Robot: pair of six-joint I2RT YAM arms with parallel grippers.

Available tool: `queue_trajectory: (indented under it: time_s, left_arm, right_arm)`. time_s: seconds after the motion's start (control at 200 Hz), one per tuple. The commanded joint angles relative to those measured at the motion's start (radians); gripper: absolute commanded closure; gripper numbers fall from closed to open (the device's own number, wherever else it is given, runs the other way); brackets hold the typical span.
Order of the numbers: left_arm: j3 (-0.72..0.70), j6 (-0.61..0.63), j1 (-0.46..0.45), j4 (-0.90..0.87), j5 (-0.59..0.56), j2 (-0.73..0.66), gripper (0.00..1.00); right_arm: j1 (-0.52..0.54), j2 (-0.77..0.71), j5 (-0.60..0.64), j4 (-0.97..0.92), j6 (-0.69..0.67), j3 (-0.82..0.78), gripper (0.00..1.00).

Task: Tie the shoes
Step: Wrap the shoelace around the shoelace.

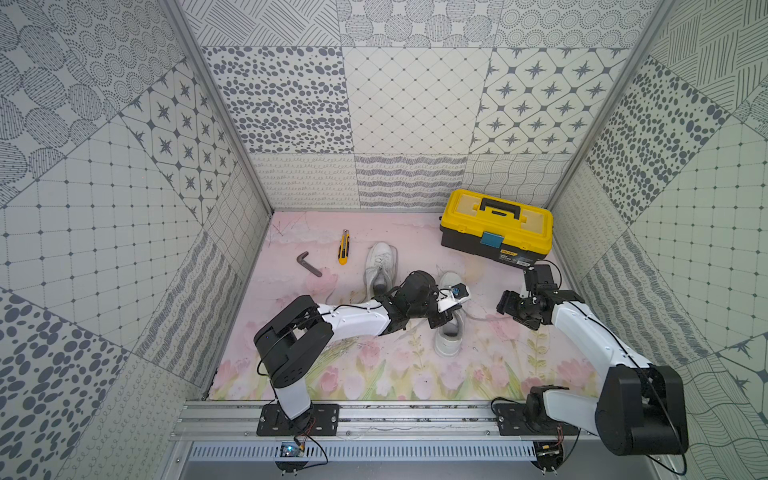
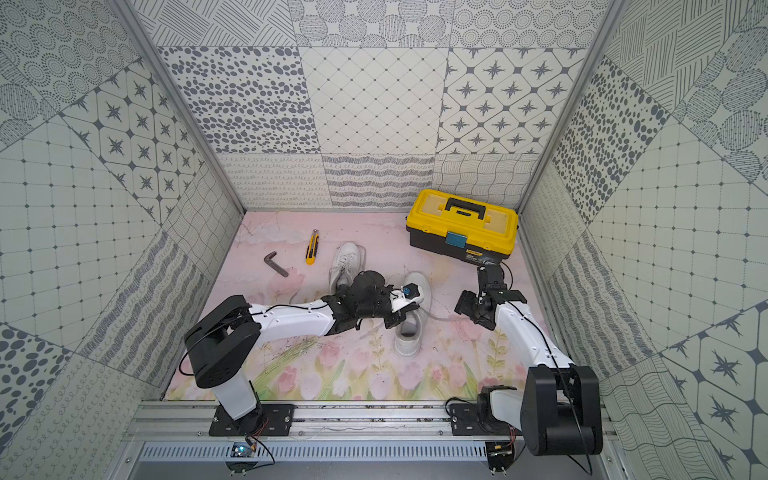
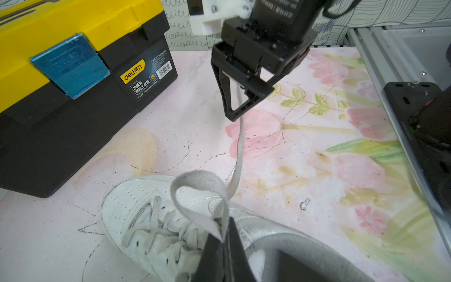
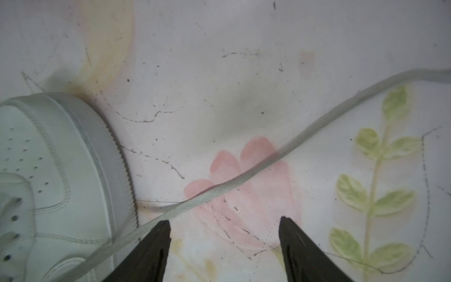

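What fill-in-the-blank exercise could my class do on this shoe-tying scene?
1. The left jaws are shut on a loop of ___ above the nearer shoe.
2. The right jaws stand ___, holding nothing.
3. The toolbox has a ___ lid.
Missing words: lace; open; yellow.

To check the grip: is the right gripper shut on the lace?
No: the right gripper stands open, and the lace runs free past it.

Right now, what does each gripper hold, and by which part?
The left gripper pinches the lace at the base of a loop, above the shoe. The right gripper is open and holds nothing; the lace runs past its tips.
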Motion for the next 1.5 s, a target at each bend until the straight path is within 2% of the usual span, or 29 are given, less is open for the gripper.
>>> queue_trajectory:
  time_s: [0.0,0.285,0.395,0.455,0.495,0.615,0.705,0.79,0.86,0.956,1.086,1.276,1.336,1.421,1.496]
  left_arm:
    - [-0.006,-0.048,0.005,0.074,0.022,-0.01,1.0]
    - [-0.004,-0.043,0.005,0.083,0.035,-0.01,1.0]
    - [-0.006,-0.047,0.005,0.085,0.042,-0.02,1.0]
    - [-0.01,-0.048,0.005,0.09,0.043,-0.027,1.0]
    - [-0.014,-0.043,0.005,0.095,0.046,-0.031,1.0]
    - [-0.024,-0.033,0.008,0.102,0.05,-0.034,1.0]
    - [-0.042,-0.034,0.013,0.121,0.064,-0.039,1.0]
    - [-0.063,-0.042,0.017,0.155,0.084,-0.045,1.0]
    - [-0.075,-0.045,0.018,0.169,0.101,-0.048,1.0]
    - [-0.081,-0.049,0.018,0.174,0.121,-0.05,1.0]
    - [-0.118,-0.042,0.018,0.228,0.149,-0.053,1.0]
    - [-0.152,-0.048,0.017,0.258,0.16,-0.068,1.0]
    - [-0.153,-0.05,0.018,0.253,0.157,-0.071,1.0]
    - [-0.155,-0.055,0.018,0.252,0.156,-0.071,1.0]
    - [-0.147,-0.06,0.018,0.249,0.15,-0.067,1.0]
  right_arm:
    - [-0.001,0.044,0.088,0.081,0.047,-0.011,0.24]
    - [0.0,0.18,0.109,0.13,0.074,0.02,0.25]
    - [0.0,0.222,0.109,0.134,0.089,0.013,0.3]
    - [0.0,0.239,0.11,0.135,0.087,0.017,0.37]
    - [0.001,0.246,0.109,0.138,0.084,0.02,0.44]
    - [0.002,0.224,0.106,0.137,0.064,0.02,0.73]
    - [0.0,0.147,0.094,0.138,0.018,0.035,1.0]
    - [0.002,0.04,0.053,0.134,-0.043,0.068,1.0]
    - [0.007,-0.042,-0.042,0.124,-0.093,0.107,1.0]
    - [0.072,-0.088,-0.131,0.099,-0.134,0.188,1.0]
    - [0.208,-0.034,-0.169,0.081,-0.145,0.333,1.0]
    - [0.378,0.165,-0.202,0.124,-0.139,0.541,1.0]
    - [0.403,0.219,-0.223,0.141,-0.132,0.579,0.92]
    - [0.407,0.249,-0.214,0.142,-0.126,0.596,0.66]
    - [0.396,0.221,-0.188,0.141,-0.141,0.576,0.5]
